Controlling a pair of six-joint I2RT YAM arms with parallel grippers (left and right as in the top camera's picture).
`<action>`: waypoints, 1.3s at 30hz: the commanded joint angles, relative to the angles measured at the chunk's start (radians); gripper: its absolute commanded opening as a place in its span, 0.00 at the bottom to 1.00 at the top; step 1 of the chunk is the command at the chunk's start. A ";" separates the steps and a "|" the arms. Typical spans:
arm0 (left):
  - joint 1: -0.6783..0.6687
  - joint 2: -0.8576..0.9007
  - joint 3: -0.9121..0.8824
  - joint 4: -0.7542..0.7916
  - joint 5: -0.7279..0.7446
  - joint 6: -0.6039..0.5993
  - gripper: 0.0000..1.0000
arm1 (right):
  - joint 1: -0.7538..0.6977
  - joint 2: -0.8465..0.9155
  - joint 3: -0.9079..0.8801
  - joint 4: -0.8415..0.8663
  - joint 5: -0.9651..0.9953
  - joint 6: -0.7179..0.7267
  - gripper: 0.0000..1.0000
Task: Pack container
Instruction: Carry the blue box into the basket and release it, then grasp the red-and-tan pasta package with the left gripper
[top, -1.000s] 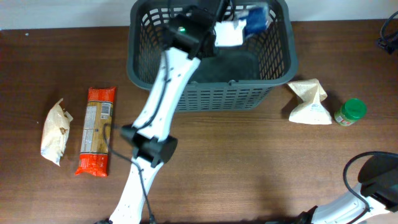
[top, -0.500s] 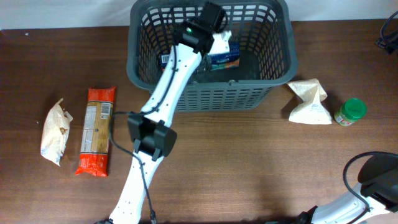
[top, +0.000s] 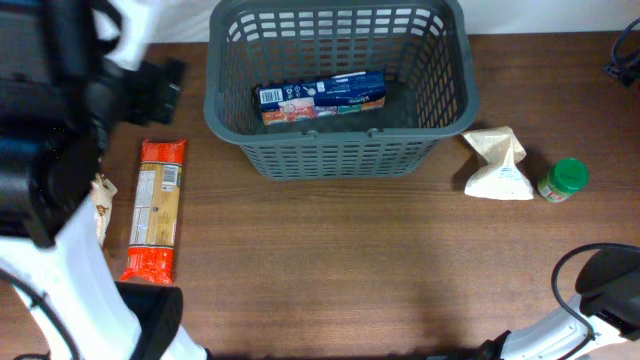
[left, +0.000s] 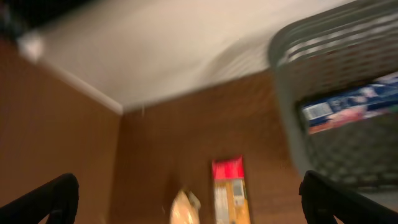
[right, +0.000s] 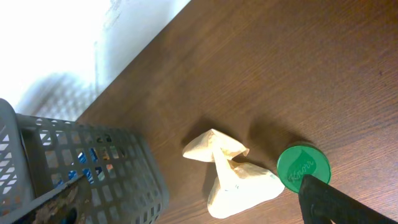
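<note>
Overhead, the container (top: 340, 160) sits at the far side holding a blue box (top: 322, 95), and our left gripper (left: 188, 190) hangs wide and empty high above the orange packet (top: 155, 210), so a hasty descent could shove it askew.

White left arm (top: 75, 270) with black joint housings, white right arm (top: 545, 335) with looping black cable (top: 575, 253), dark fingers (left: 46, 199).

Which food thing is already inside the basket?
The blue box, lying flat in the grey basket. The orange packet, the cream bag and the green-lidded jar lie outside on the table.
</note>
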 joint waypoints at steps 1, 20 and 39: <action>0.196 0.080 -0.194 -0.006 0.147 -0.153 0.99 | 0.003 -0.003 0.006 0.003 0.010 -0.002 0.99; 0.430 0.185 -1.401 0.600 0.246 0.099 0.99 | 0.003 -0.003 0.006 0.003 0.010 -0.002 0.98; 0.424 0.352 -1.315 0.499 0.235 -0.029 0.02 | 0.003 -0.003 0.006 0.003 0.010 -0.002 0.99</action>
